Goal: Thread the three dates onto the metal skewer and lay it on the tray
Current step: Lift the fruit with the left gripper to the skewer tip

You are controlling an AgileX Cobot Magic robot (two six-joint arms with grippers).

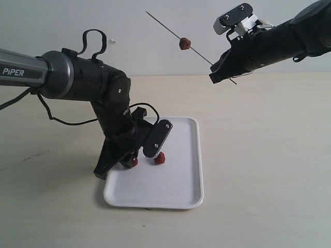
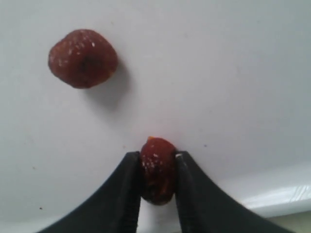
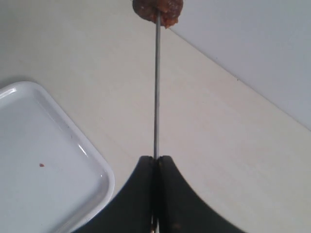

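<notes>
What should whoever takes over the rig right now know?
End effectors: the left end effector is shut on the second date, down at the tray. The right end effector is shut on the metal skewer near one end, holding it tilted in the air beyond the tray.
Elsewhere: the first date sits threaded on the skewer; the third date lies loose on the tray.
Done: one date skewered.
Left: thread two more, lay the skewer on the tray.
</notes>
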